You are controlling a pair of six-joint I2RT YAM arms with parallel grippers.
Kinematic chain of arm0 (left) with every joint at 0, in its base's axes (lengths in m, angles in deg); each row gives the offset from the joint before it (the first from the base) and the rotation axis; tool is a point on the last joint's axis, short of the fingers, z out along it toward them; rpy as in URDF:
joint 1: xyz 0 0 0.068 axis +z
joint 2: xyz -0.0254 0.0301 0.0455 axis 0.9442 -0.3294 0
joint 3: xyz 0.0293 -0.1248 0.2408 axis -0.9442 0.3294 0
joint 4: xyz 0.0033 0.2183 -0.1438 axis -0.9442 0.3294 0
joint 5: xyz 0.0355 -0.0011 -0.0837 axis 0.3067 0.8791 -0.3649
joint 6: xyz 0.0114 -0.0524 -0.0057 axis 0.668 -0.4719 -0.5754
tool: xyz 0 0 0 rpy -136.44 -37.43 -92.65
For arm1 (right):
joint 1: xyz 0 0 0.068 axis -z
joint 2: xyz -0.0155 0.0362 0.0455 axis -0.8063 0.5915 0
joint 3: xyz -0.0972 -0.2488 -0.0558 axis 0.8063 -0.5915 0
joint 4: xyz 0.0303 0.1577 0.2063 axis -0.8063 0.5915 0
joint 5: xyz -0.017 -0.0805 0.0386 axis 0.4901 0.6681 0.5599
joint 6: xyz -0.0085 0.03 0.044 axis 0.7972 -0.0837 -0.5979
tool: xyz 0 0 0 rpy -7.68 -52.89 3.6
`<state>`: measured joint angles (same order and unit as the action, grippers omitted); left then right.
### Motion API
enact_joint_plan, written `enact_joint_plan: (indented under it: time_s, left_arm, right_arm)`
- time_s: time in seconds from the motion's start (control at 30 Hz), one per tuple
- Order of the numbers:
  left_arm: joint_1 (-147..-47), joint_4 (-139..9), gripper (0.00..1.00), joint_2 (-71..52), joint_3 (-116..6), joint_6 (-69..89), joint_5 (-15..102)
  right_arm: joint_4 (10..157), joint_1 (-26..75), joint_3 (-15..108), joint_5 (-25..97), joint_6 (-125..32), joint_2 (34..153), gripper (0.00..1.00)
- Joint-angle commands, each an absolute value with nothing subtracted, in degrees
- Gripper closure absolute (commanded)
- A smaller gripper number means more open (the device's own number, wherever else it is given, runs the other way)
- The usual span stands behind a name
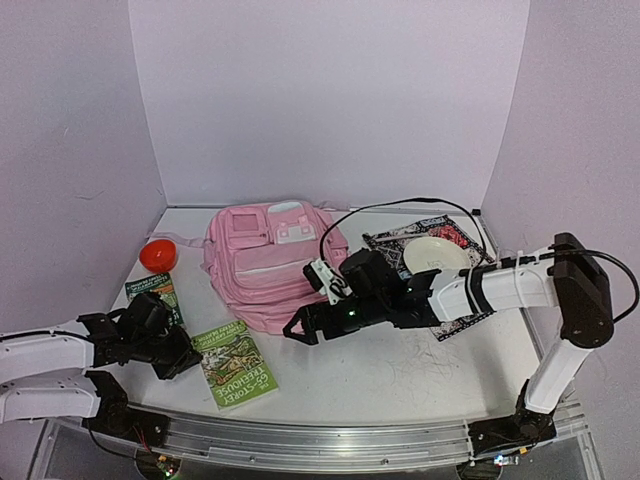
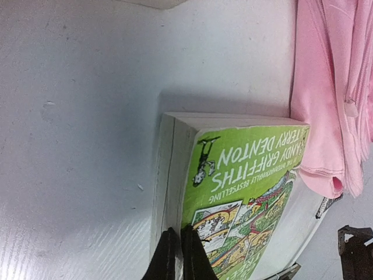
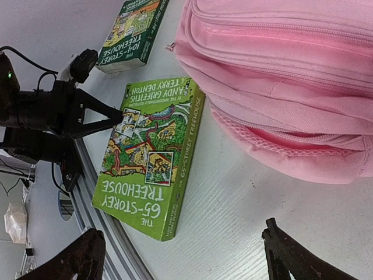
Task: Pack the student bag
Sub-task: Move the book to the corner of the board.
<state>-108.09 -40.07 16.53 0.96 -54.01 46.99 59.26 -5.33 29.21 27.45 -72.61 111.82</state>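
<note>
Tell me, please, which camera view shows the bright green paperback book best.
The right wrist view: the bright green paperback book lies whole in it, with cover and spine readable. The top external view shows the book whole but small. The left wrist view shows only one end of it: page edges and part of the cover.

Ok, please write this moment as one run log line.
left jaws: shut at edge of green book | right jaws: open, empty | student bag: lying flat, green book outside it
</note>
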Motion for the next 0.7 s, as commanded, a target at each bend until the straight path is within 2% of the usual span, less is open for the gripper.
enact_joint_plan:
  time_s: [0.0, 0.23, 0.4, 0.53, 0.67]
  left_arm:
    - [-108.03, -42.14, 1.00, 14.11, -0.81, -48.71, 44.16]
    - [-109.19, -41.44, 1.00, 9.94, -7.97, -39.29, 40.07]
    - [-114.61, -41.39, 1.00, 3.69, -13.01, -34.53, 38.17]
    - [-120.61, -41.36, 1.00, -3.38, -16.67, -33.87, 40.20]
    - [-120.86, -41.52, 0.96, -4.49, -18.18, -35.77, 43.23]
  right_arm:
    - [58.13, -5.58, 32.41, 25.52, -70.83, 112.65, 0.05]
    - [62.01, -5.16, 34.46, 25.04, -67.24, 112.46, 0.06]
    - [63.74, -3.85, 34.92, 22.48, -65.84, 112.75, 0.06]
    - [65.72, -3.57, 36.13, 21.12, -65.20, 113.95, 0.06]
    - [68.06, -3.50, 35.44, 21.15, -66.78, 114.85, 0.07]
